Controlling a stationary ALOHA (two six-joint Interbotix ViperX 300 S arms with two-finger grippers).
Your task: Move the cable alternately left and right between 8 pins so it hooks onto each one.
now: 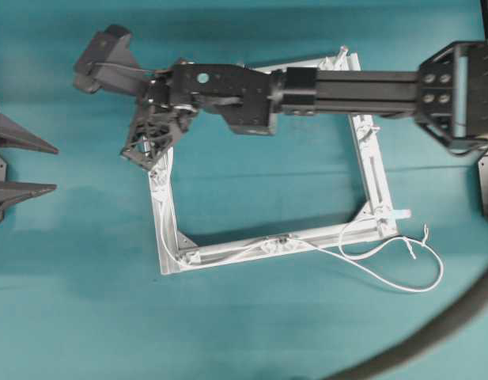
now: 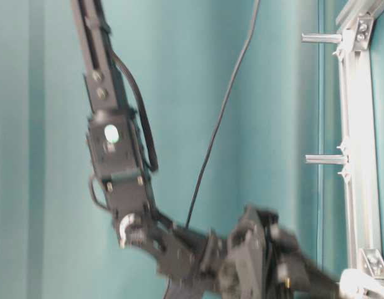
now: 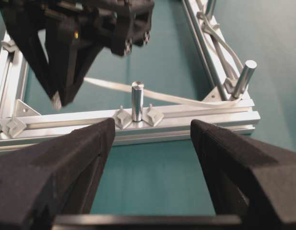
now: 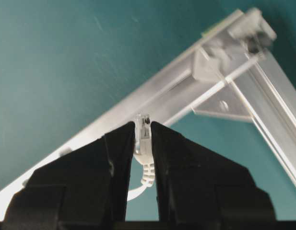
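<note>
Cable (image 4: 144, 143) plug is sitting pinched in the right claw (image 4: 143, 139) for steering around pins (image 3: 137, 99), while the left claw (image 3: 152, 143) is waiting open.

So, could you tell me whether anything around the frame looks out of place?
Only the cable's slack: outside the frame's lower-right corner in the overhead view it sprawls in a loose loop on the table. The right gripper holds its plug end.

frame (image 1: 169, 229): 1 — cable (image 1: 421, 286): 1 — hands: 2 (image 1: 6, 168) (image 1: 146, 149)
</note>
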